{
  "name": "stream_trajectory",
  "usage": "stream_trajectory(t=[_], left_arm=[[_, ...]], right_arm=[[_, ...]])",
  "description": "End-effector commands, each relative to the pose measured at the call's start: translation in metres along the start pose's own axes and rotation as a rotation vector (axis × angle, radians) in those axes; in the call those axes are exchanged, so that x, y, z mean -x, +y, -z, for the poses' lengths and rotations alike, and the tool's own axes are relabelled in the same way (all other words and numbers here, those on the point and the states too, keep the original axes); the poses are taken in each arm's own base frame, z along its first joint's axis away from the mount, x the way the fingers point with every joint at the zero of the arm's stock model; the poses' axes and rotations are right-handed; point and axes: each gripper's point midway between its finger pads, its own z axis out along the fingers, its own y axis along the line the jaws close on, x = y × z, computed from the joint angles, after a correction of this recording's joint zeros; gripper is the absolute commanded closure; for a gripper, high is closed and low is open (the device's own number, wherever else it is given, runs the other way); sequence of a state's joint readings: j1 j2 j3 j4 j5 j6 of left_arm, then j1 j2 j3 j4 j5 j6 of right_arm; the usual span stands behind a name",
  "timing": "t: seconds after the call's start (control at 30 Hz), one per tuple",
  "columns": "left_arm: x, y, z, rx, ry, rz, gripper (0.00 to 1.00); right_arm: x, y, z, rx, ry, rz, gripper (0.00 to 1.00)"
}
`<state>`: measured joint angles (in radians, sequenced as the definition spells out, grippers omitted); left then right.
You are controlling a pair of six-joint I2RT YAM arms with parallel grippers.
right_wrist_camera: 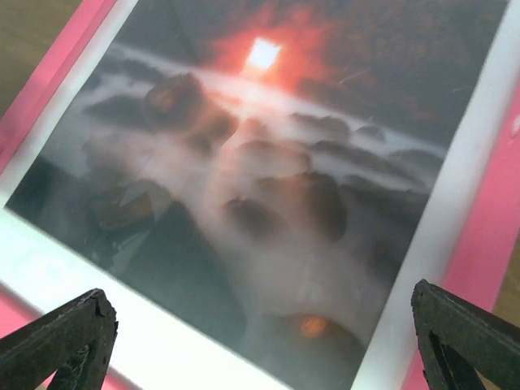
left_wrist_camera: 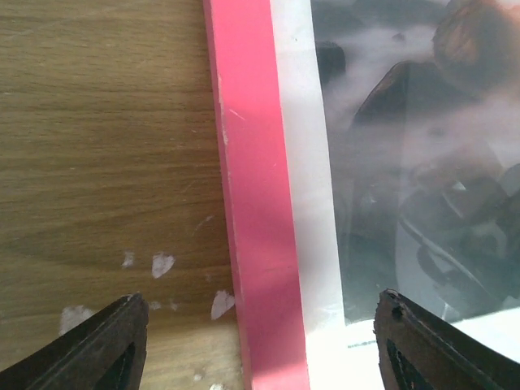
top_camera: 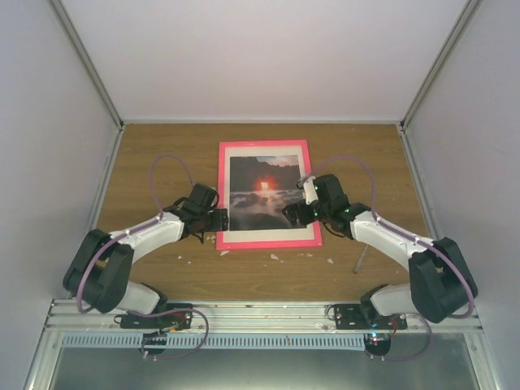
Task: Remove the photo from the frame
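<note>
Barely started, going by the layout. Far left: wood desk (top_camera: 154, 146), a few white flecks (left_wrist_camera: 162, 264) by the near corner of the frame (left_wrist_camera: 252, 203). Left tool (left_wrist_camera: 262, 307): sits low over the frame's left rail, fingers (left_wrist_camera: 114, 341) apart, one over the desk outside the rail, the other over the picture side, rail in between. Clamps nothing; can't tell whether touching the rail. Next right: white mat (left_wrist_camera: 305, 162) just inside the pink rail, then the photo (top_camera: 264, 191), dark rocks, red sun, mist. Lies flat, face up, fully inside the frame, mid-desk. Shows reflections in both wrist views, so probably glazing on top; not sure. Further right: right tool (right_wrist_camera: 260, 296), hovers over the photo's lower right part, fingers wide apart, holds nothing, print and mat visible between them. Beyond that, right rail, then more desk. Done so far: nothing visible. Frame not turned over, back not opened, photo not out. Left to do, as a guess: grab the frame by a rail, flip to reach the back, open, lift out backing, separate print from mat, put down apart from the frame. Looks tricky: thin rail flat on the desk, little room for a finger underneath, likely to slide instead of lifting.
</note>
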<state>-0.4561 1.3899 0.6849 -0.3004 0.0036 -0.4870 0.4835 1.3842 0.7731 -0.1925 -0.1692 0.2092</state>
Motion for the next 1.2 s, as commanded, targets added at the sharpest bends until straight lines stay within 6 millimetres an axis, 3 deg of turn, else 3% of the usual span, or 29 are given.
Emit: stream_trajectory(t=[0.0,0.23,0.43,0.63,0.77,0.9,1.17], left_arm=[[0.006,-0.003,-0.013,0.077,-0.002,-0.013,0.25],[0.01,0.003,-0.023,0.17,0.05,-0.032,0.39],[0.021,-0.006,-0.021,0.153,0.042,-0.043,0.5],[0.013,-0.004,-0.033,0.153,0.071,-0.071,0.57],[0.012,-0.002,-0.038,0.16,0.074,-0.094,0.58],[0.014,-0.005,-0.037,0.146,0.067,-0.107,0.68],[0.026,-0.014,-0.028,0.108,0.018,-0.114,0.89]], right_arm=[[-0.001,0.017,0.008,-0.008,-0.085,0.109,0.01],[-0.021,0.042,0.002,-0.001,-0.066,0.184,0.04],[-0.027,0.063,0.0,-0.016,-0.077,0.281,0.06],[-0.036,0.08,-0.011,-0.023,-0.053,0.386,0.08],[-0.042,0.11,-0.014,0.044,-0.072,0.505,0.09],[-0.047,0.136,-0.012,0.065,-0.091,0.675,0.1],[-0.062,0.149,-0.011,0.05,-0.087,0.868,0.13]])
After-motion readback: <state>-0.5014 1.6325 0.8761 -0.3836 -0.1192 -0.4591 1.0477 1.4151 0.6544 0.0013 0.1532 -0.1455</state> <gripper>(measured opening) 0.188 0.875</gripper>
